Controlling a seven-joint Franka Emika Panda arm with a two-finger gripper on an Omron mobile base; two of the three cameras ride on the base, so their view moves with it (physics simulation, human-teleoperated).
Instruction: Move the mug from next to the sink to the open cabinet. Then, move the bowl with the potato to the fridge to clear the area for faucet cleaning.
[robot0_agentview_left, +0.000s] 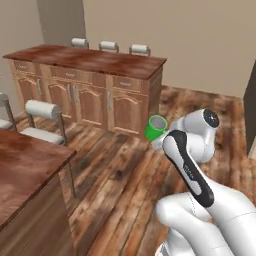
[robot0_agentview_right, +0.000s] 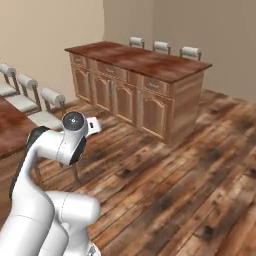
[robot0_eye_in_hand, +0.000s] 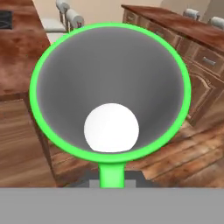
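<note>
Left base view: the mug (robot0_agentview_left: 156, 128) is up in the air at the end of the white arm, over the wooden floor (robot0_agentview_left: 115, 170). It sits at about 12 o'clock from the arm's bent elbow. The claw itself is hidden behind the mug and the wrist. A long wooden bench (robot0_agentview_left: 90, 60) with doors stands at about 11 o'clock from the mug, well apart from it. Another bench (robot0_agentview_left: 25, 160) and some stools (robot0_agentview_left: 42, 112) are at 9 o'clock.

Right base view: the arm rises from the bottom left, folds over, and its wrist points away toward 3 o'clock. The mug is hidden behind the wrist here. The long bench stands at 1 o'clock.

Hand view: the mug fills the middle, and I look straight down into its pale grey inside. Its green handle points down to 6 o'clock, between the dark tips of the claw (robot0_eye_in_hand: 112, 183). The claw looks closed on the mug, holding it.

I think the first job is half done: the mug is lifted and being carried, but not yet in the cabinet. The bowl job is still left.
</note>
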